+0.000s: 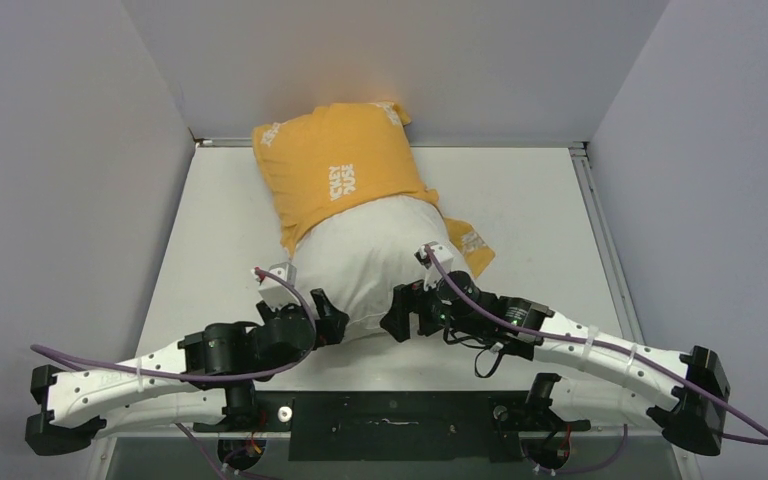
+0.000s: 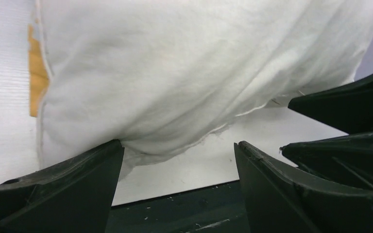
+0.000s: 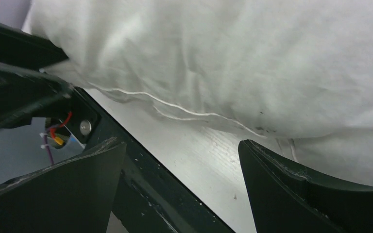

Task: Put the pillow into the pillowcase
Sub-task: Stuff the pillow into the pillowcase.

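Two robot arms meet at the near end of a half-covered pillow (image 1: 375,265) on a white bench (image 1: 530,200). The left claw (image 1: 332,314) and the right claw (image 1: 398,316) face each other at close range, each with its jaws spread wide and nothing clamped between them.

The off-white pillow lies directly ahead of both claws, its bare, plump end bulging toward them. Its far half sits inside the orange-yellow pillowcase (image 1: 330,180), which stretches away beyond the claws to the back wall, white lettering showing on its upper face. A loose flap of the case lies flat on the bench past the right claw, on its outer side.

Seen from the left wrist, the open left claw (image 2: 178,145) frames the pillow (image 2: 175,73). The stitched seam hangs just above the gap, and one fingertip (image 2: 111,153) touches the fabric's lower edge. A sliver of orange pillowcase (image 2: 36,73) shows far ahead on that side. The right claw's dark fingers (image 2: 345,107) stand just beyond the other fingertip.

From the right wrist, the open right claw (image 3: 182,145) has the pillow (image 3: 247,58) just above its tips, the bare bench (image 3: 199,150) running between them, and the left claw (image 3: 19,63) close off to one side.
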`<state>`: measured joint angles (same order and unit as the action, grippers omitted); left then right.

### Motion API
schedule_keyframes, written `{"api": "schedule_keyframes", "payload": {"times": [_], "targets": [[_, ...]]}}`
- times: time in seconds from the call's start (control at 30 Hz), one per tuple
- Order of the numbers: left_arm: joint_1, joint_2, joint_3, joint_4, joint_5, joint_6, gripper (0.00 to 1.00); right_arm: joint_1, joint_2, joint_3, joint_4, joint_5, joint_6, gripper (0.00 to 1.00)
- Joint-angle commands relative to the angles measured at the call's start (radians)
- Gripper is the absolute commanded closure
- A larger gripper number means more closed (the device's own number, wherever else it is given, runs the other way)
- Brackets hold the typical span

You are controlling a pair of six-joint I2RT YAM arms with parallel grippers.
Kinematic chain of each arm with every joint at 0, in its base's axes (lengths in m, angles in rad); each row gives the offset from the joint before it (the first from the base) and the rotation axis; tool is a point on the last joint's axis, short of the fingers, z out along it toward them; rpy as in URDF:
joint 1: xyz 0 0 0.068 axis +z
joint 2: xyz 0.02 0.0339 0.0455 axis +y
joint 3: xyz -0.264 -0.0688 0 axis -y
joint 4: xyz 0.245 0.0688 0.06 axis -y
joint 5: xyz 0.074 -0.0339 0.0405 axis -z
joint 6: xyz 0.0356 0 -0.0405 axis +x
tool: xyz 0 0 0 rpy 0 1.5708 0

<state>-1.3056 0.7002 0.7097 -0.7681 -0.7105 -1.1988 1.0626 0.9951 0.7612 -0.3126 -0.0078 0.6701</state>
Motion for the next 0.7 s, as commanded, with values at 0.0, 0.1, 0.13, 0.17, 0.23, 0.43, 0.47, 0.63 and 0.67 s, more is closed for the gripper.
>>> {"api": "schedule_keyframes", "payload": {"times": [0.0, 0.1, 0.13, 0.17, 0.23, 0.43, 0.47, 0.63, 0.67], "targets": [[0.019, -0.017, 0.053, -0.192, -0.115, -0.035, 0.13, -0.017, 0.013, -0.013, 0.05, -0.059, -0.009, 0.1], [0.026, -0.03, 0.054, -0.122, -0.078, 0.061, 0.13, -0.044, -0.02, -0.028, 0.092, -0.114, -0.011, 0.1], [0.029, -0.034, 0.055, -0.115, -0.076, 0.073, 0.14, -0.052, -0.029, -0.027, 0.096, -0.122, -0.012, 0.1], [0.037, -0.038, 0.06, -0.119, -0.083, 0.078, 0.14, -0.06, -0.033, -0.023, 0.092, -0.128, -0.013, 0.1], [0.058, -0.047, 0.08, -0.144, -0.103, 0.084, 0.14, -0.072, -0.027, -0.012, 0.062, -0.124, -0.022, 0.1], [0.175, -0.001, 0.198, -0.29, -0.138, 0.14, 0.13, -0.086, -0.033, -0.029, 0.027, -0.109, -0.021, 0.1], [0.202, 0.013, 0.217, -0.304, -0.126, 0.168, 0.13, -0.09, -0.032, -0.03, 0.017, -0.105, -0.023, 0.1], [0.363, 0.024, 0.168, -0.097, 0.109, 0.349, 0.12, -0.094, -0.041, -0.043, 0.004, -0.1, -0.027, 0.1], [0.394, 0.021, 0.134, -0.017, 0.198, 0.377, 0.13, -0.094, -0.042, -0.044, 0.011, -0.11, -0.033, 0.1]]}}
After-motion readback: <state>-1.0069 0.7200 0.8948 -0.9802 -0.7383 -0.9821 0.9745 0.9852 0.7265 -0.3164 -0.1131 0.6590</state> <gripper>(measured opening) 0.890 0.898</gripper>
